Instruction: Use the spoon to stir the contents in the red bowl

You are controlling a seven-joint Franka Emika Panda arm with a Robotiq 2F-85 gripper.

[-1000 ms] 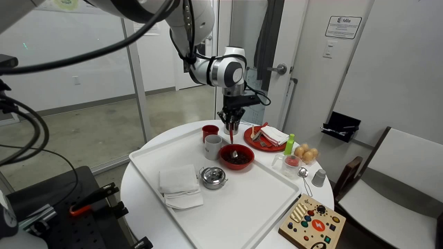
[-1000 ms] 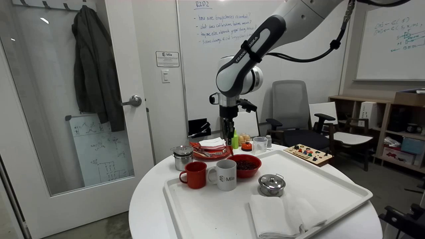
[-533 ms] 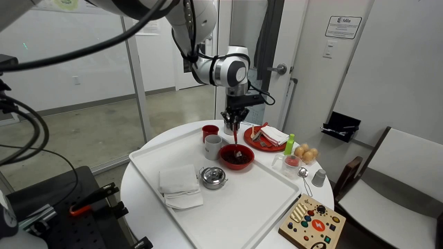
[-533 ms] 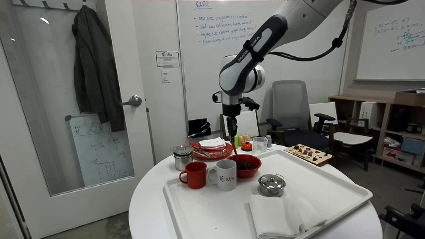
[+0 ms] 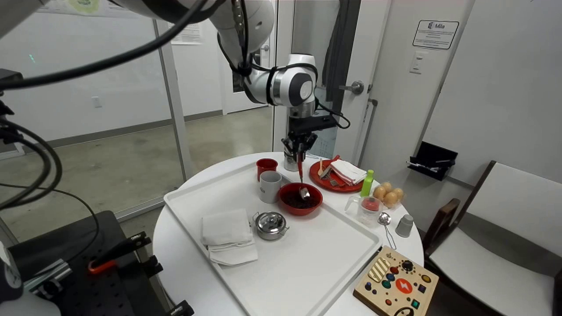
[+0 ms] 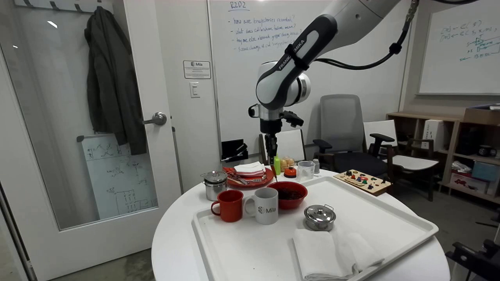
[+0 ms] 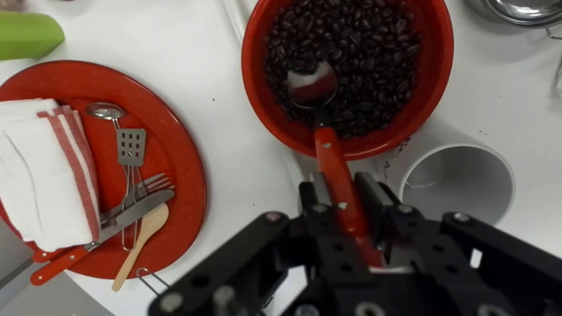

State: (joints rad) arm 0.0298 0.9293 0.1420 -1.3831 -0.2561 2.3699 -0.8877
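Observation:
The red bowl (image 7: 256,94) holds dark beans, the contents (image 7: 373,61). The bowl also shows in both exterior views (image 5: 300,211) (image 6: 291,203). My gripper (image 7: 339,182) is shut on the red handle of the spoon (image 7: 312,90), just outside the bowl's rim and above it. The gripper shows above the bowl in both exterior views (image 5: 300,154) (image 6: 271,160). The spoon's shiny metal head (image 5: 304,193) is inside the bowl, near its wall on the gripper side. The handle slants up over the rim. I cannot tell how deep the head's tip sits in the beans.
A grey mug (image 7: 456,184) stands close beside the bowl, with a red cup (image 5: 266,166) behind it. A red plate (image 7: 184,175) with utensils and a cloth lies on the other side. A steel pot (image 5: 271,226) and white cloths (image 5: 228,237) lie on the white tray (image 5: 303,263).
The gripper has shifted sideways with the spoon and risen slightly. The spoon's head has moved across the beans toward the plate side and shows more clearly. The bowl has not moved.

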